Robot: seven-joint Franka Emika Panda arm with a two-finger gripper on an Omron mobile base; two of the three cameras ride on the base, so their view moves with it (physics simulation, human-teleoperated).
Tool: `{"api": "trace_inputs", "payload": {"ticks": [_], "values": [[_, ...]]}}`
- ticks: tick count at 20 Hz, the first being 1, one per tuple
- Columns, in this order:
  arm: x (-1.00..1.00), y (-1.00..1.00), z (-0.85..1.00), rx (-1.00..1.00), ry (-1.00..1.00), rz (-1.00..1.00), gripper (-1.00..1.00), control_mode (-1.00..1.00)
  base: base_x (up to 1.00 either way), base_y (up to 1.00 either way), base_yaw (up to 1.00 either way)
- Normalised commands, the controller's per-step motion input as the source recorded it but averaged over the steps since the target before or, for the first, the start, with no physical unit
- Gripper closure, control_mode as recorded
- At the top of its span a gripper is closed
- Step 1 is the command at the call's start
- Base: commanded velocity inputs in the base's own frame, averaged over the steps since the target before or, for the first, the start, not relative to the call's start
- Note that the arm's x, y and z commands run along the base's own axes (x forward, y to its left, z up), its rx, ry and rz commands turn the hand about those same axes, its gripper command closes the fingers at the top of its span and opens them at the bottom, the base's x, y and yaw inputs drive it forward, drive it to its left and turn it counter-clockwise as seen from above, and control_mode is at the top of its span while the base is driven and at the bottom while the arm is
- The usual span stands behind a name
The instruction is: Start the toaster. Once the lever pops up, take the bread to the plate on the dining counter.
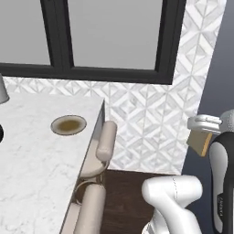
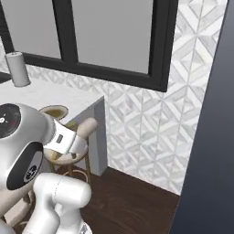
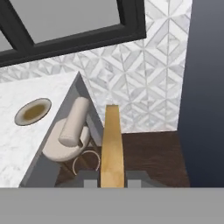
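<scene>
The bread (image 3: 113,148), a tan slice seen edge-on with a darker golden crust, stands pinched between the jaws of the gripper (image 3: 113,177), off the end of the dining counter (image 1: 32,155) above dark wood floor (image 3: 148,157). The white veined counter carries the plate (image 1: 68,125) near its end. Beige stools (image 1: 104,141) tuck beneath the overhang; patterned tile wall (image 1: 146,119) and a black-framed window (image 1: 114,36) stand behind.

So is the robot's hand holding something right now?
Gripper: closed on the bread, held edge-on between its fingers.
</scene>
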Motion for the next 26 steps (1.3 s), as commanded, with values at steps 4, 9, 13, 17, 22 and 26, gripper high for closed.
{"api": "trace_inputs", "payload": {"ticks": [4,9,13,17,22,26], "values": [[0.0,0.0,0.0,0.0,0.0,0.0,1.0,1.0,0.6,-0.45,0.54],[0.0,0.0,0.0,0.0,0.0,0.0,1.0,1.0,0.35,-0.61,0.65],[0.0,0.0,0.0,0.0,0.0,0.0,1.0,1.0,0.33,-0.56,0.71],[0.0,0.0,0.0,0.0,0.0,0.0,1.0,1.0,0.37,-0.63,0.66],[0.0,0.0,0.0,0.0,0.0,0.0,1.0,1.0,0.47,-0.87,0.48],[0.0,0.0,0.0,0.0,0.0,0.0,1.0,1.0,0.43,-0.81,0.41]]}}
